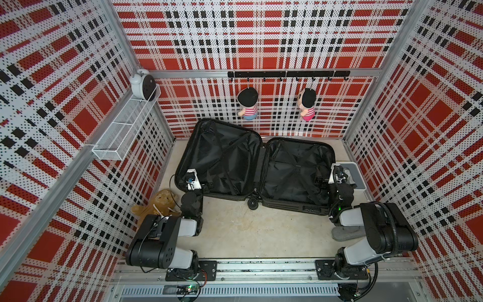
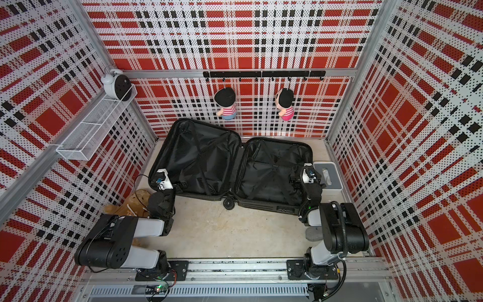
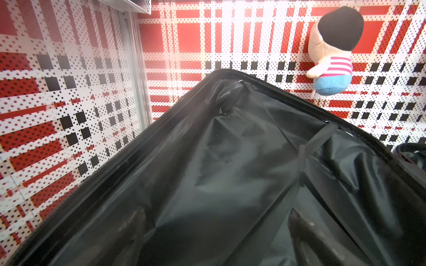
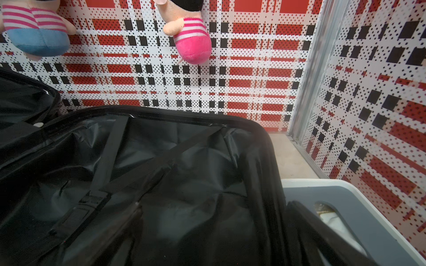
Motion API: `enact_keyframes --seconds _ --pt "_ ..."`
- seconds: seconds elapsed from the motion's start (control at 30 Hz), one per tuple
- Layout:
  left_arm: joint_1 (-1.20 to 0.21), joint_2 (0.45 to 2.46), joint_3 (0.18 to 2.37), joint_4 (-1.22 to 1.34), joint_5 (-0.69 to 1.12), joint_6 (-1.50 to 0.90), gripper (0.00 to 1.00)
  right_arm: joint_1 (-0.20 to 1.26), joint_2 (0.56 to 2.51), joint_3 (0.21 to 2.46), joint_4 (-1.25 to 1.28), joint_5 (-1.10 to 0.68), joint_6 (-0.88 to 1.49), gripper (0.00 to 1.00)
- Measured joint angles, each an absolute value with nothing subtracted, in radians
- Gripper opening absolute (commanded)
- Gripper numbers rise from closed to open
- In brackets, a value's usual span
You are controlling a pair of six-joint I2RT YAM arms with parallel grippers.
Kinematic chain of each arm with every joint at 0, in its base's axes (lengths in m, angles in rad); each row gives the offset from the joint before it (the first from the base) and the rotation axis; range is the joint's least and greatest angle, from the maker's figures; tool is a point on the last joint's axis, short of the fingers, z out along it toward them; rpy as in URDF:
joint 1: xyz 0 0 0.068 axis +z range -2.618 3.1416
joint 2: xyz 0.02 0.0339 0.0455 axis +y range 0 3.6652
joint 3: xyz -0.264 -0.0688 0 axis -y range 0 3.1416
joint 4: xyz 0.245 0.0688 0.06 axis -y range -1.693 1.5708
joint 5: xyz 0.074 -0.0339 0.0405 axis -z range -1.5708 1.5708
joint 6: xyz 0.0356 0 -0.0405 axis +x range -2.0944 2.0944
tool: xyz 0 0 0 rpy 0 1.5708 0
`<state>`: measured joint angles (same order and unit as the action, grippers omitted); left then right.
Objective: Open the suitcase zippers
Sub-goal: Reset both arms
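- Suitcase (image 1: 235, 167) lies open with both halves spread and the black lining up, along the back edge of the tabletop (image 1: 261, 230). Both top views show it (image 2: 203, 162).
- Left half's far end sits higher than the right half's, in front of the back wall. Contact with the wall: cannot tell.
- Zippers (image 4: 175, 114): black track along the rims of both halves, parted. Pulls too small to make out.
- Left gripper (image 1: 208, 186) is over the near-left corner of the left half, jaws spread wide and holding nothing. In the wrist view (image 3: 219, 237) both fingers (image 3: 136, 228) sit inside the rim above the lining.
- Right gripper (image 1: 321, 181) is at the right half's outer wall, jaws spread wide and empty. In the wrist view (image 4: 219, 232), 1 finger is over the lining and 1 finger (image 4: 309, 225) is outside the rim, above the box (image 4: 345, 198). Contact with the rim: cannot tell.
- Box (image 1: 360, 180), white and grey, is at the right edge of the tabletop, just beside the suitcase.
- Wheel (image 1: 253, 203) is on the near side, at the hinge.
- 2 dolls (image 1: 248, 103) hang from a rail (image 1: 287, 74) on the back wall.
- Bear (image 1: 159, 205) lies at the left edge of the tabletop, beside the left arm.
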<state>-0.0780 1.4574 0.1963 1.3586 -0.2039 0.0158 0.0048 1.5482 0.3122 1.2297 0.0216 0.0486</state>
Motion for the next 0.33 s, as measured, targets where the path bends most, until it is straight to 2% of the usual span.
enact_keyframes --seconds 0.33 --pt "-0.071 1.47 0.189 1.433 -0.162 0.031 0.98 0.005 1.548 0.313 1.22 0.02 0.049 1.0"
